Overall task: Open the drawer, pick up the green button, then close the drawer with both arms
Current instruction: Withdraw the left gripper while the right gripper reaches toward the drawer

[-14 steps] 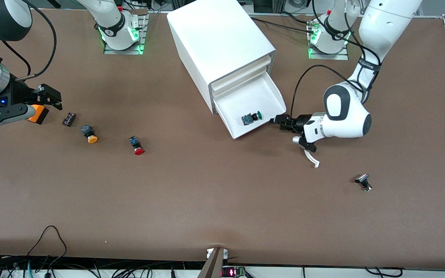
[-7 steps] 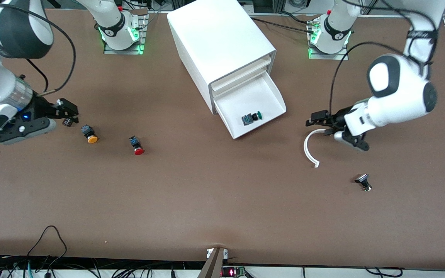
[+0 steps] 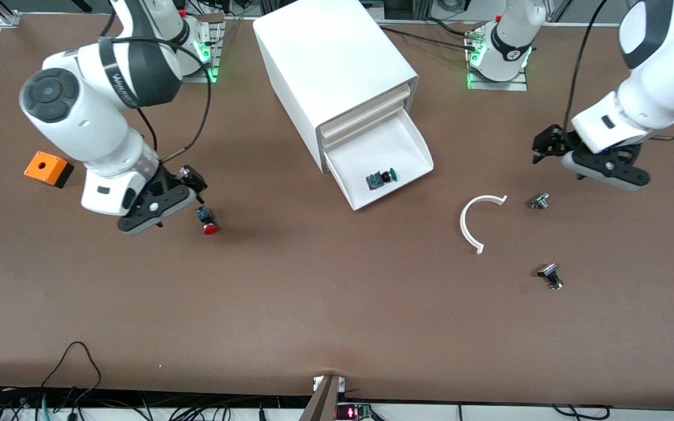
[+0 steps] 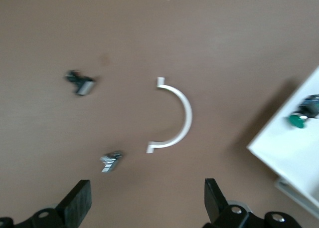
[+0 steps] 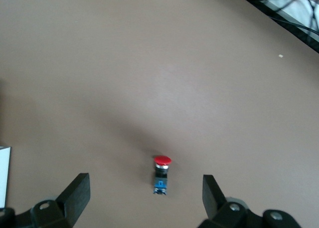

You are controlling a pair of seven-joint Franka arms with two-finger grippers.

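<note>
The drawer [image 3: 398,153], lowest of three in the white cabinet [image 3: 337,64], stands pulled out. The green-capped button [image 3: 381,178] lies on its side in it, close to the front rim. The left wrist view shows the drawer [image 4: 294,153] and the button [image 4: 300,119] at its edge. My left gripper [image 3: 545,146] hangs open and empty over bare table toward the left arm's end; its wrist view shows it [image 4: 148,198] with nothing between the fingers. My right gripper [image 3: 195,186] is open high above the red-capped button [image 3: 207,221], which also lies between the fingers [image 5: 79,189] of this gripper [image 5: 145,193] in the right wrist view.
A white curved strip [image 3: 473,221] lies on the table between the drawer and my left gripper. Two small metal parts [image 3: 539,201] [image 3: 550,276] lie beside it. An orange box [image 3: 48,168] sits toward the right arm's end.
My left gripper has drawn away from the drawer's front rim toward the left arm's end, uncovering the curved strip. My right arm has swung in from the table's end to over the red-capped button.
</note>
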